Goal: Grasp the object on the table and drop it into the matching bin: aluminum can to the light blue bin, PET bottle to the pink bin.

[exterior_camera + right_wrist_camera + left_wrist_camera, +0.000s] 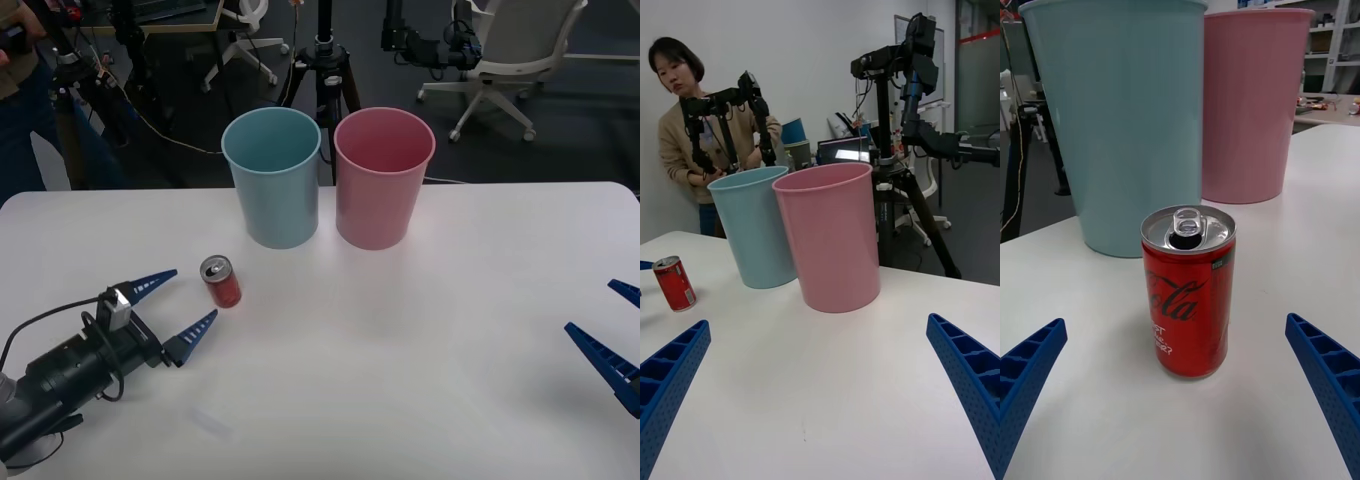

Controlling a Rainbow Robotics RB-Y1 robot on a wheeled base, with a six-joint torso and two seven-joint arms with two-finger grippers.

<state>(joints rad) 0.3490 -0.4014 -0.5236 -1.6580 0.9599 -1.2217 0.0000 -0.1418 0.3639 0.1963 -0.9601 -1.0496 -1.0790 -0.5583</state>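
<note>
The can (221,282) stood upright on the worktop (420,330), left of centre in the front frame, silver top and tab up, just below the blue bin (272,177). I had my left pincer (182,306) at the lower left, released, its fingers spread wide and pointing up-right at the can without touching it. In the left wrist frame the can (1188,291) sat mid-frame between the two blue fingers (1325,375), apart from both. The blue bin and the pink bin (384,178) stood side by side in the upper middle, nearly touching. My right pincer (615,334) rested at the right edge, also released, well apart from the can.
</note>
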